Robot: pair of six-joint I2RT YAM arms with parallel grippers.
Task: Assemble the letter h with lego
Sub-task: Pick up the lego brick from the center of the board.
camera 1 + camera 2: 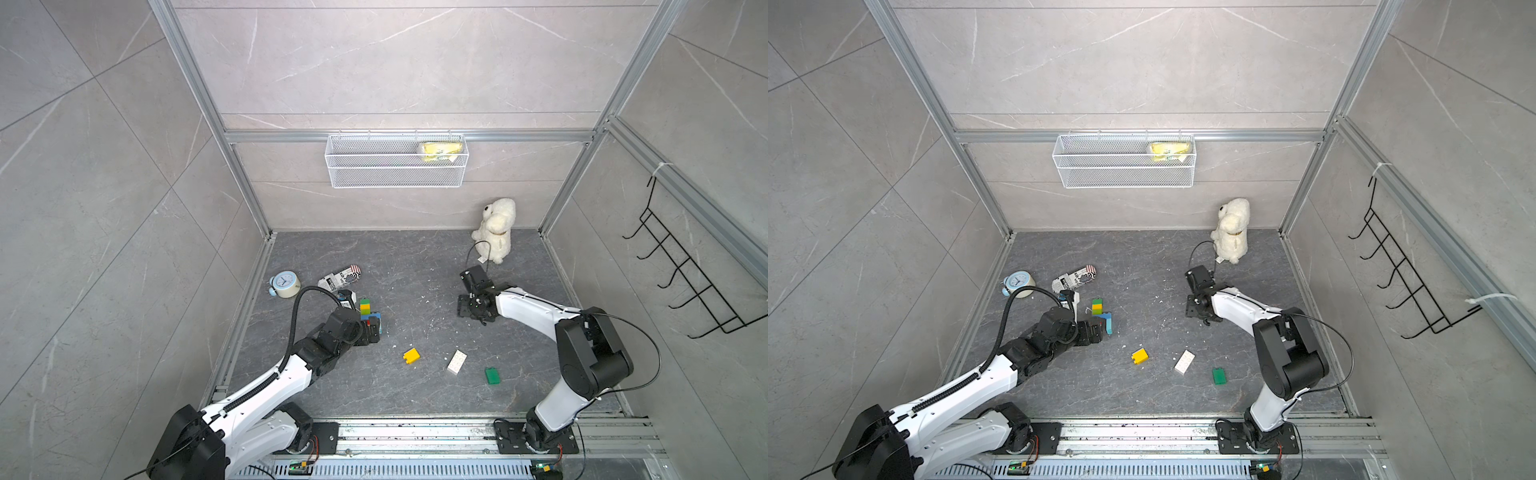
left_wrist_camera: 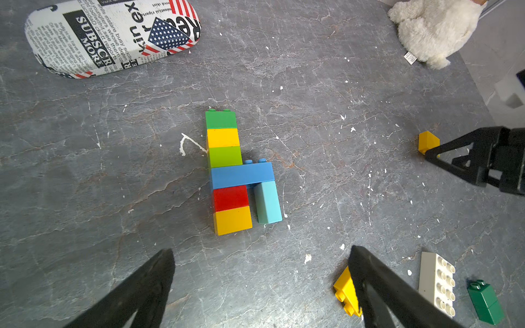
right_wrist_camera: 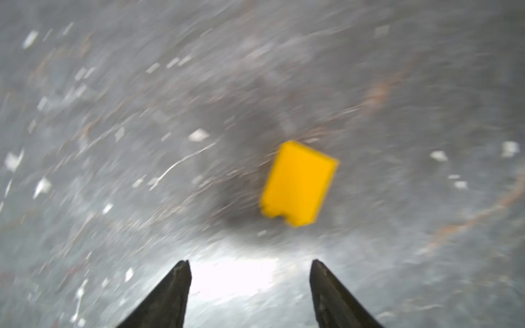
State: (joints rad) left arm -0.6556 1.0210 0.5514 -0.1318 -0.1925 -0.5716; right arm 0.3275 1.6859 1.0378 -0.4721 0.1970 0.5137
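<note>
While left claw [image 2: 261, 250] hangs spread wide and empty over counter [image 2: 85, 170], lego assembly [image 2: 238, 173] lies flat near its tips, untouched. Column: green, yellow, lime, blue, red, orange. Blue oblong bridges to light blue leg.

Right claw [image 3: 250, 264]: spread, gripping nothing. Yellow brick [image 3: 298, 183] below it, clear of fingers; view blurred.

Loose, well apart from assembly: second yellow brick [image 1: 411, 356], white oblong brick [image 1: 456, 361], green brick [image 1: 492, 375].
</note>
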